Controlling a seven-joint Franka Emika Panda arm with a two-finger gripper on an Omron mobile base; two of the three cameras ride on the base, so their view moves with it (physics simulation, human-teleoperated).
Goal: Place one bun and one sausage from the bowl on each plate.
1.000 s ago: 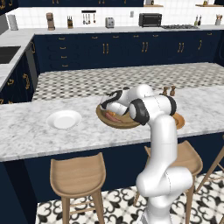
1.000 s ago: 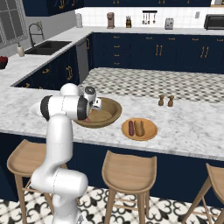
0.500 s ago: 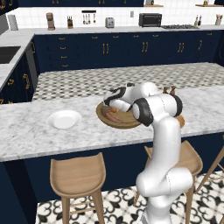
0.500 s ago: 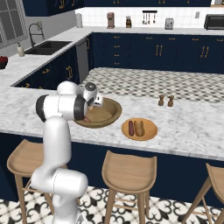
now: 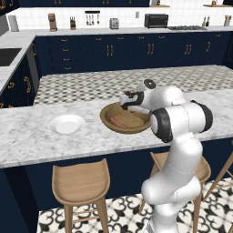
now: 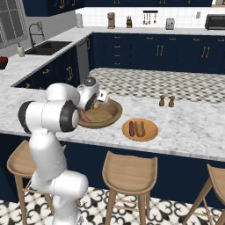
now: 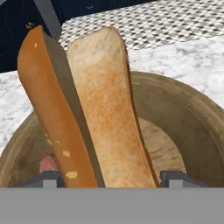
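Pincer (image 7: 111, 177) risen, clasping bun (image 7: 103, 109).

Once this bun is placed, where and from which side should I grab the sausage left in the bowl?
Take the sausage across its middle, coming straight down from above. It lies flat and long on the floor of the bowl, whose raised rim would likely block a side approach. Set the fingers across its narrow width.

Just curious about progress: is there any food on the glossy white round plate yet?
No, the glossy white round plate on the marble counter is bare, with no bun or sausage on it.
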